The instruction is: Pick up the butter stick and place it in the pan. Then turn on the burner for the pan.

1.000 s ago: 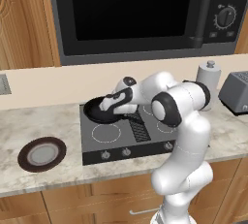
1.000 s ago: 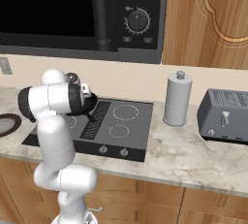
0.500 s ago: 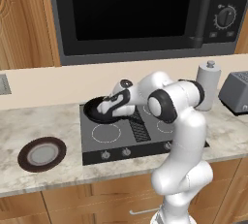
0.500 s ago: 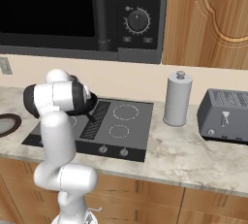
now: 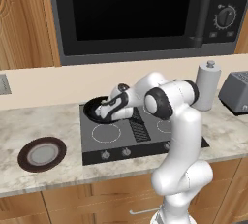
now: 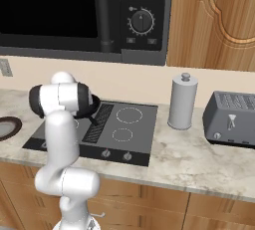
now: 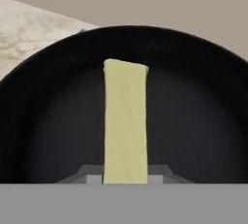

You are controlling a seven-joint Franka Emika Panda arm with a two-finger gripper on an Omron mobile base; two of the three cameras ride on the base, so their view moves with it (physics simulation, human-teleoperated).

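On marbled counter under microwave (image 5: pixel 131 14): cooktop (image 5: pixel 116 138), pan (image 7: pixel 193 111) at back-left. Gripper (image 5: pixel 107 110) over pan; butter stick (image 7: pixel 125 121) between fingers, grip state unclear.

Even, bright, diffuse rendered light with only faint soft shadows; no glare. Both base views are sharp; the hand view is slightly soft, edges undistorted.

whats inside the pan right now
In the hand view the butter stick lies over the pan, between the gripper fingertips. Whether it rests on the bottom or is held can't be told.
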